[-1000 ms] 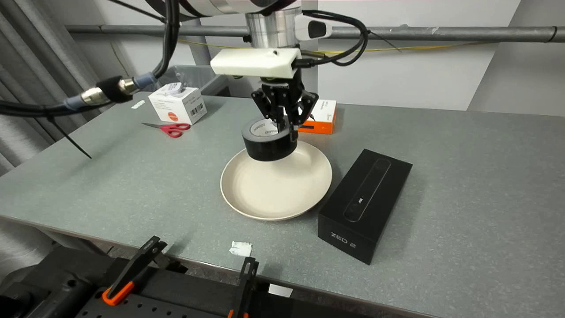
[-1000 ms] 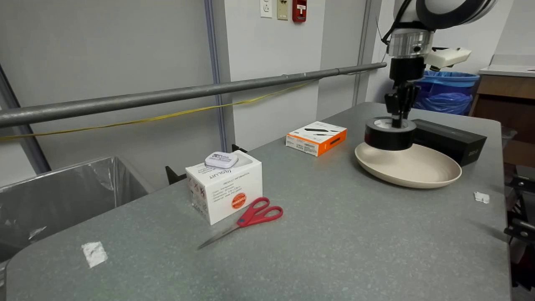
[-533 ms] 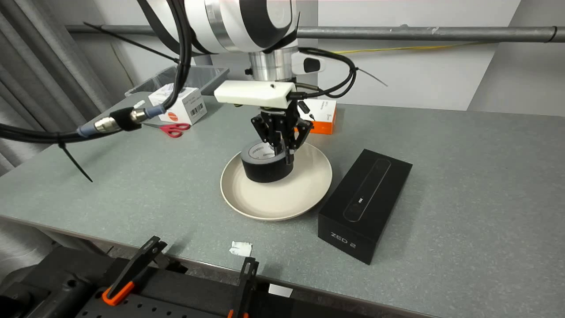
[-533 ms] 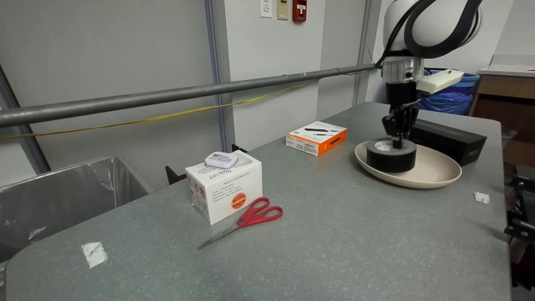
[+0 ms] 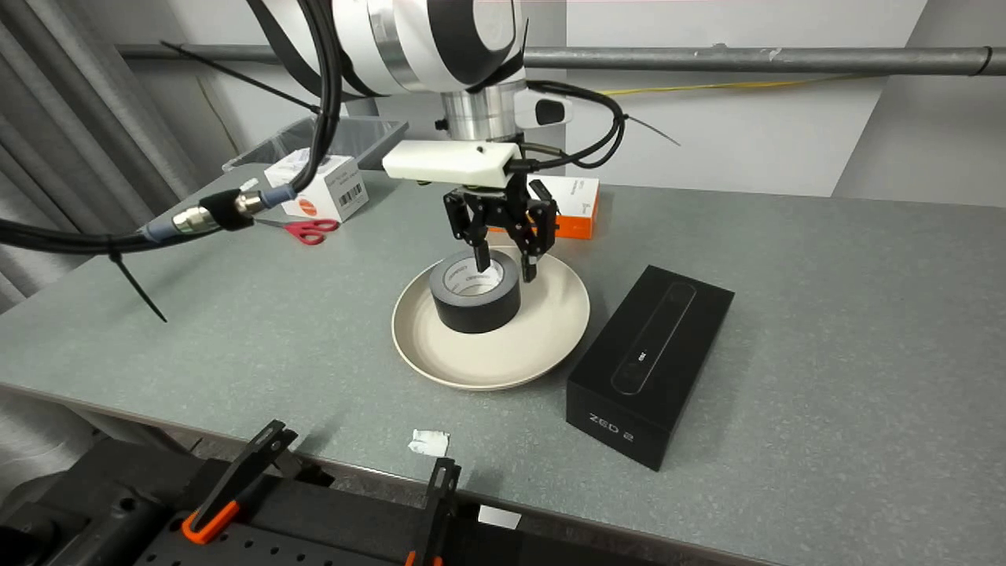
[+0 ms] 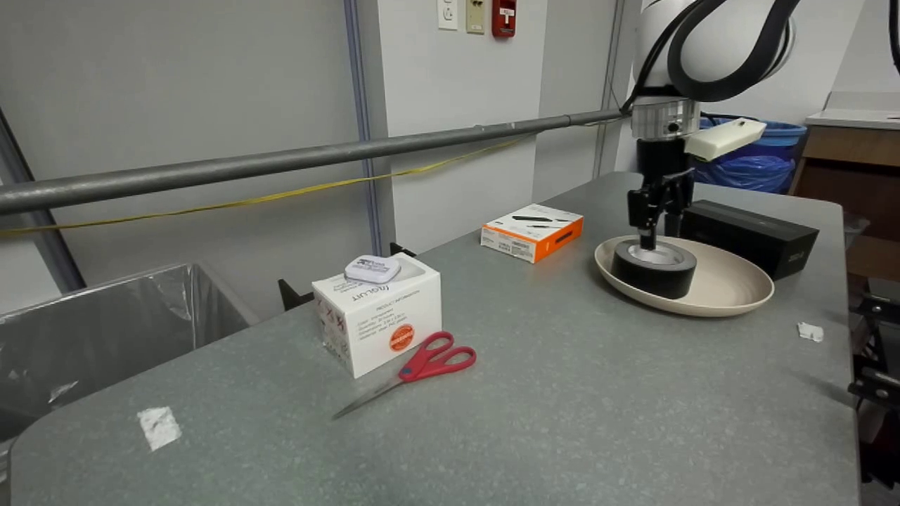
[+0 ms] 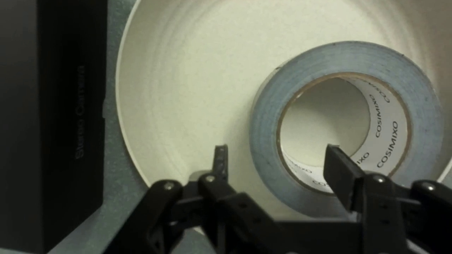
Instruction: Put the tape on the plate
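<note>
The tape [image 5: 474, 317], a dark grey ring with a white printed core, lies flat on the cream plate [image 5: 511, 363], towards one side of it. My gripper [image 5: 505, 271] is right above, its fingers spread apart. In the wrist view one of the fingers [image 7: 340, 165] reaches over the tape's hole, while its partner stands outside the ring over bare plate. A gap shows between the tape's wall [image 7: 265, 127] and the outer finger. An exterior view shows the inner fingertip down at the hole of the tape [image 6: 650, 281]; whether it touches the core I cannot tell.
A long black box [image 5: 652, 362] stands close beside the plate. Behind the gripper is an orange and white box [image 6: 532, 232]. Red scissors [image 6: 436, 360] and a white box [image 6: 380, 316] lie farther along the table. Black clamps [image 5: 244, 472] show by the table edge.
My gripper has come down with the tape, which has gone from above the plate to resting on it. In the last half second the fingers have parted from the tape's wall.
</note>
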Robot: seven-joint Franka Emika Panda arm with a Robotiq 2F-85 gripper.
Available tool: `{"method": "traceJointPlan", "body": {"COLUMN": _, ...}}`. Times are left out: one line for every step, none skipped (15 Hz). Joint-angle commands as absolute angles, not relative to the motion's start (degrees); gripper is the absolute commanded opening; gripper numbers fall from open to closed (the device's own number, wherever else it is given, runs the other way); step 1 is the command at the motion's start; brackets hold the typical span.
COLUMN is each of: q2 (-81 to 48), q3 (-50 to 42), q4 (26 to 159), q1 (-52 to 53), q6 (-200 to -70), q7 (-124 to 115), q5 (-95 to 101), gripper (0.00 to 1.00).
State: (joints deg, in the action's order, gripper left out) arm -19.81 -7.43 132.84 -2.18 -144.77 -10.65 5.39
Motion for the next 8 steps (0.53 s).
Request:
{"method": "traceJointPlan", "body": {"q2": -18.24, "q3": -8.09, "q4": 133.19, "q1": -1.01, "q6": -145.13, "q7": -12.66, "q5": 6.66, "gripper": 1.00}}
{"method": "traceJointPlan", "body": {"q2": -18.16, "q3": -8.04, "q4": 133.12, "q1": -0.96, "q6": -145.10, "q7": -12.76, "q5": 6.60, "gripper": 1.00}}
{"method": "traceJointPlan", "body": {"q2": -18.11, "q3": -7.92, "q4": 133.02, "q1": -0.96, "q6": -144.98, "q7": -12.69, "q5": 6.43, "gripper": 1.00}}
{"method": "traceJointPlan", "body": {"q2": -17.98, "q3": -7.76, "q4": 132.91, "q1": -1.03, "q6": -144.51, "q7": -12.52, "q5": 6.10, "gripper": 1.00}}
{"method": "traceJointPlan", "body": {"q2": -18.97, "q3": -7.43, "q4": 132.70, "q1": -1.82, "q6": -144.63, "q7": -10.71, "q5": 5.43, "gripper": 1.00}}
{"method": "traceJointPlan", "body": {"q2": -18.93, "q3": -7.42, "q4": 132.70, "q1": -1.82, "q6": -144.62, "q7": -10.71, "q5": 5.43, "gripper": 1.00}}
{"method": "traceJointPlan", "body": {"q2": -18.98, "q3": -7.42, "q4": 132.73, "q1": -1.82, "q6": -144.62, "q7": -10.71, "q5": 5.43, "gripper": 1.00}}
{"method": "traceJointPlan", "body": {"q2": -19.02, "q3": -7.42, "q4": 132.74, "q1": -1.82, "q6": -144.62, "q7": -10.70, "q5": 5.43, "gripper": 1.00}}
